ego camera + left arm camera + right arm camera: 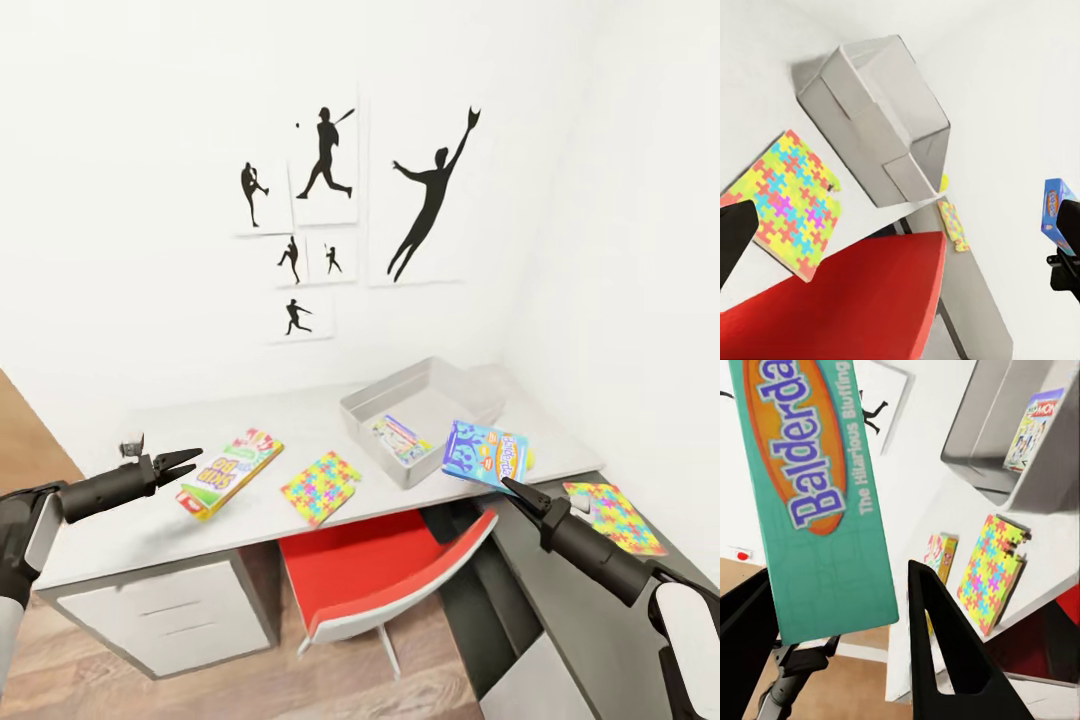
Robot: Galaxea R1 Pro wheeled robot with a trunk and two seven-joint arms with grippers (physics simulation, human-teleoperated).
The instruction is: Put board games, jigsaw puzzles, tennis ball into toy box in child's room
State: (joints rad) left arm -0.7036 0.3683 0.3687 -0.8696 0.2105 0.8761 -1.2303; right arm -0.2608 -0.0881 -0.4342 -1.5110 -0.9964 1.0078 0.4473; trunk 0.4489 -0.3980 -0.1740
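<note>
We work over the long pale grey tabletop. The shallow light grey toy box sits there, one game inside. Our right claw clamps the blue printed board game beside it, raised for dropping in. Our left claw hangs wide open, empty.

The pale grey table carries the light grey toy box near its far corner. Left of the toy box lie a jigsaw puzzle and, farther left, a red-and-white board game. Right of it, on the dark lower cabinet, lies a second jigsaw puzzle.
</note>
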